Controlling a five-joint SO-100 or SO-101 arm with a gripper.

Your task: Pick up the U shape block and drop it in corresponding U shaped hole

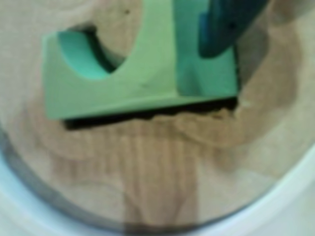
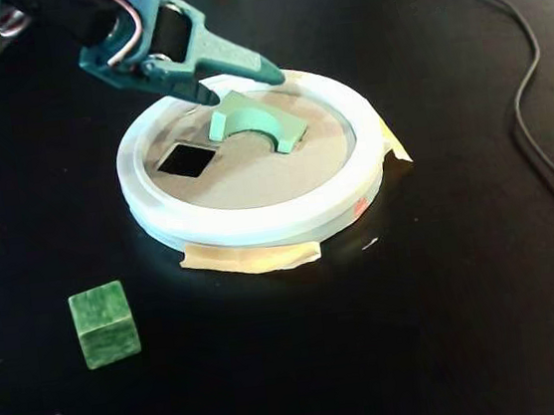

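Note:
The pale mint-green U shape block (image 2: 247,121) (image 1: 123,93) rests tilted on the tan disc (image 2: 254,180), its notch facing the camera in the fixed view. Its lower part sits in the U shaped hole, which shows only as a dark strip (image 1: 147,115) along the block's near edge in the wrist view. My teal gripper (image 2: 243,87) hovers over the block's far side with its jaws spread, open. One dark blue finger (image 1: 221,29) overlaps the block's right end in the wrist view; the other finger is out of that view.
A white ring (image 2: 259,225) edges the disc, taped to the black table. A plain square cutout (image 2: 187,160) lies left of the block. A darker mottled green cube (image 2: 103,323) stands at the front left. A black cable (image 2: 524,89) runs along the right.

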